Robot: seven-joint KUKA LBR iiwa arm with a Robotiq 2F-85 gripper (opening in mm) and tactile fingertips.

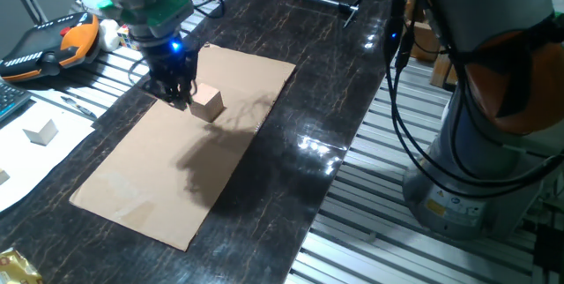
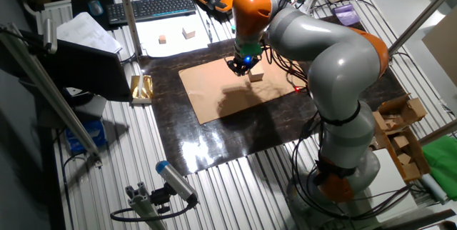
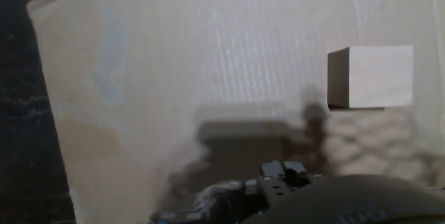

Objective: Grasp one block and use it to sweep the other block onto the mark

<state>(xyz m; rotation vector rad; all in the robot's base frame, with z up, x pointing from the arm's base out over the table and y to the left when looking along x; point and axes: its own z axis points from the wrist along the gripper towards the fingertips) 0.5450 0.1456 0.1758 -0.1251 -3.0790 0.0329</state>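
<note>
One tan block (image 1: 207, 102) sits just beside the hand (image 1: 175, 95); its opening narrow; whether it is moving, cannot tell.

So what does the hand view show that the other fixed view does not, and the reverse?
Only the hand view shows the block in close-up, its shaded side face and the ribbed grain of the cardboard. Only the other fixed view shows the whole arm, the keyboard and the gripper from outside. Both show the block on the cardboard.
</note>
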